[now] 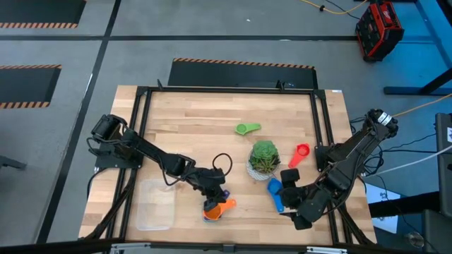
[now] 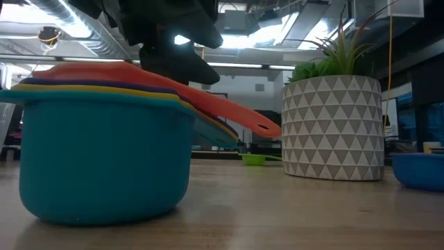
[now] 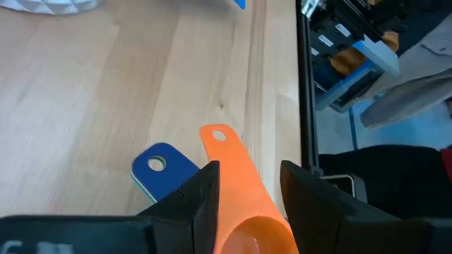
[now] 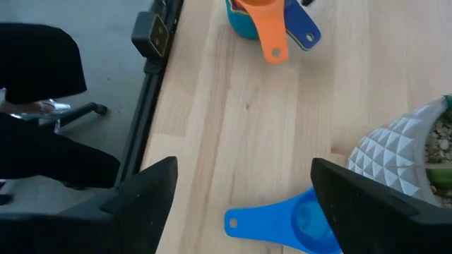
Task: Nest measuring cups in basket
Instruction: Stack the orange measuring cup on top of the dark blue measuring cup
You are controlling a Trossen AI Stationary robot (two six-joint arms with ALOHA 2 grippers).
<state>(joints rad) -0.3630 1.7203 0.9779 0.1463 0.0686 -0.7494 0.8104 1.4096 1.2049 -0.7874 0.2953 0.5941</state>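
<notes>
Stack of nested cups (image 1: 214, 209) sits on the table (image 1: 205, 120) near the front edge, just right of the basket (image 1: 155, 204) & outside it. In the low view the stack shows a teal cup (image 2: 104, 163) at the bottom, yellow & dark rims above, orange cup (image 2: 104, 71) on top, its handle sticking out toward the plant pot (image 2: 333, 128). Blue handle (image 3: 161, 166) fans out beside the orange handle (image 3: 229, 159).

L gripper (image 3: 248, 190) is over the stack, fingers (image 3: 205, 194) either side of the orange handle w/ a gap on each side, so parted, not pinching, as far as the wrist view shows.

R gripper (image 4: 244, 194) hangs near the front right of the table, fingers spread wide, holding nothing. Blue cup (image 4: 300, 222) lies on the wood just beside it, next to the pot.

Red cup (image 1: 299, 154) lies right of the plant (image 1: 264, 156); green cup (image 1: 247, 128) lies behind the plant, toward the table's middle. Both apart from the stack.

Basket looks to hold no cups; it's translucent, hard to read in the high view.
</notes>
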